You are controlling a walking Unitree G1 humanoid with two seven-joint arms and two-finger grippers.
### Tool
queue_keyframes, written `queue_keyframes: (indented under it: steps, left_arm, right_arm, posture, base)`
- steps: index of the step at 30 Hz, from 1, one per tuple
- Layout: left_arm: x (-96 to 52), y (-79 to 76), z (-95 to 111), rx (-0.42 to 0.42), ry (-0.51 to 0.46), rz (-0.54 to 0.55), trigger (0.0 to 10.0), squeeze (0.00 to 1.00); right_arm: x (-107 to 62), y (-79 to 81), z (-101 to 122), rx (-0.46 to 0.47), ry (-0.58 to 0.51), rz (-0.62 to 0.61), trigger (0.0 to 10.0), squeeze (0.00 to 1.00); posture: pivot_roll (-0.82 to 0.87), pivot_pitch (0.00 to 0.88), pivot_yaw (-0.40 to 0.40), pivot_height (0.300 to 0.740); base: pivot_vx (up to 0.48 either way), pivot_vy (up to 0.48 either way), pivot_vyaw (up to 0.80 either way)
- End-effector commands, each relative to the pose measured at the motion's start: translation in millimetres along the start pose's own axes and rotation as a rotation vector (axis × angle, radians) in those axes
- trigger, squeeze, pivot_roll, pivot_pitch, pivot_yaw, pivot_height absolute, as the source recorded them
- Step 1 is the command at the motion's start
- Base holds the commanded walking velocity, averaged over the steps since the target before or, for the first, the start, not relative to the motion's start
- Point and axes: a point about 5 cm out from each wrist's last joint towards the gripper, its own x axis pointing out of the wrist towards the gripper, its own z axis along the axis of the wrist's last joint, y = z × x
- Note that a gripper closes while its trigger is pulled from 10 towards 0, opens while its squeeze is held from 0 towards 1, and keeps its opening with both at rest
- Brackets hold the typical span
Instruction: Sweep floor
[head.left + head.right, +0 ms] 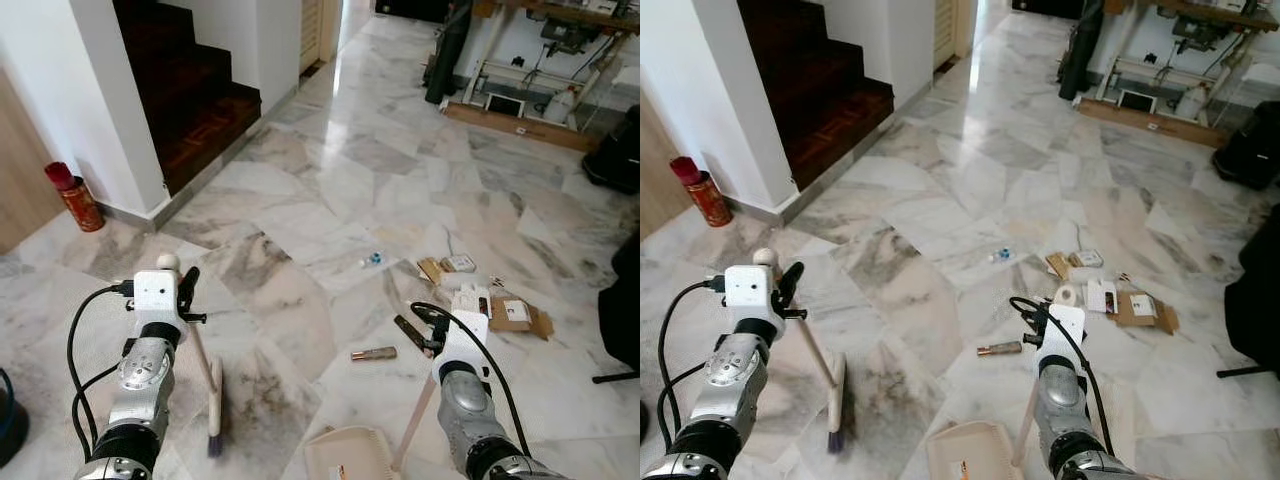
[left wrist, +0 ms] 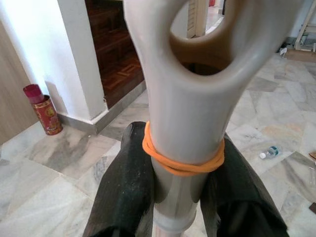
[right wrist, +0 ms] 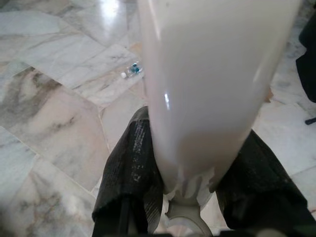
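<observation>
Nearest, left gripper (image 2: pixel 180 197) clamped on the broom handle (image 2: pixel 185 123), both black fingers (image 2: pixel 123 192) pressed to its sides just under an orange rubber band (image 2: pixel 182 165); right gripper (image 3: pixel 190 192) likewise closed around the pale dustpan handle (image 3: pixel 207 74). Below the left arm, broom (image 1: pixel 214 400) slanting down to the marble floor (image 1: pixel 300 230), bristles touching the tiles. Beside it, cream dustpan (image 1: pixel 345 455) resting on the floor at the foot of its upright handle, under the right arm. Just beyond, small brown tube-like object (image 1: pixel 373 353) lying flat, with a dark flat piece (image 1: pixel 410 332) near it. Further out, scattered litter: flattened cardboard (image 1: pixel 518 318), a small box (image 1: pixel 460 264), a plastic bottle (image 1: pixel 373 260) lying on its side. Off to the left, red tin (image 1: pixel 75 197) standing against the white wall, next to dark wooden stairs (image 1: pixel 195 90). Farthest, table legs and cables (image 1: pixel 530 70) at the room's end.
</observation>
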Motion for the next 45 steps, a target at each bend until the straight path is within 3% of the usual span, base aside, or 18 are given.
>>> queue_keyframes:
  steps: [1, 6, 16, 23, 45]
  left_arm:
    - [1.7, -5.4, 4.7, -0.006, -0.025, -0.021, 10.0, 0.00]
    - [1.5, -6.4, 5.0, -0.008, -0.028, -0.027, 10.0, 0.00]
    - [1.5, -7.0, 5.9, -0.010, -0.033, -0.037, 10.0, 0.00]
    - [1.6, -7.3, 6.7, -0.008, -0.039, -0.043, 10.0, 0.00]
    - [2.9, -9.8, 8.8, -0.008, -0.050, -0.060, 10.0, 0.00]
  right_arm:
    - [0.0, -2.3, -1.4, -0.005, 0.009, -0.005, 10.0, 0.00]
    - [0.1, -3.2, -1.8, 0.007, 0.017, -0.018, 10.0, 0.00]
    - [0.2, -1.5, -0.9, 0.011, 0.011, -0.006, 10.0, 0.00]
    - [0.1, -1.0, 0.0, 0.003, 0.002, -0.004, 10.0, 0.00]
    - [-0.4, 1.5, -0.4, 0.008, 0.000, 0.010, 10.0, 0.00]
  posture:
    - [0.09, 0.050, -0.080, 0.740]
    - [0.09, 0.050, -0.080, 0.740]
    - [0.09, 0.050, -0.079, 0.740]
    - [0.09, 0.049, -0.079, 0.740]
    - [0.09, 0.025, -0.075, 0.740]
  base:
    - [0.000, 0.000, 0.00]
    - [0.000, 0.000, 0.00]
    - [0.000, 0.000, -0.76]
    - [0.000, 0.000, 0.00]
    - [0.000, -0.320, -0.14]
